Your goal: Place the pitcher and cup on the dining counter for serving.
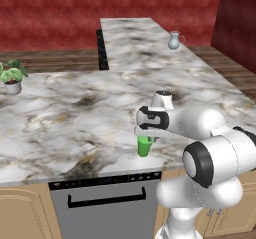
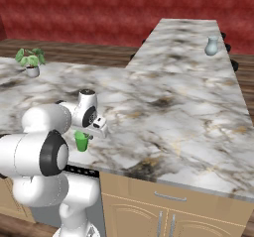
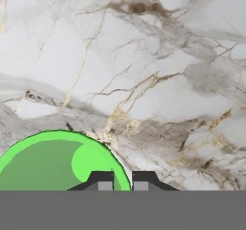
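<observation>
The arm folds low over the kitchen counter's (image 1: 60,123) front edge, end effector (image 3: 122,182) pointing down, clamped on the cup's (image 1: 145,146) rim.

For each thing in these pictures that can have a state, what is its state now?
gripper: shut on the rim of the cup.
cup: upright on the kitchen counter, near its front edge, gripped.
pitcher: upright on the dining counter, untouched.
potted plant: upright at the far left of the kitchen counter.
dishwasher: door closed.

No readable text, label or number shows anywhere.
</observation>
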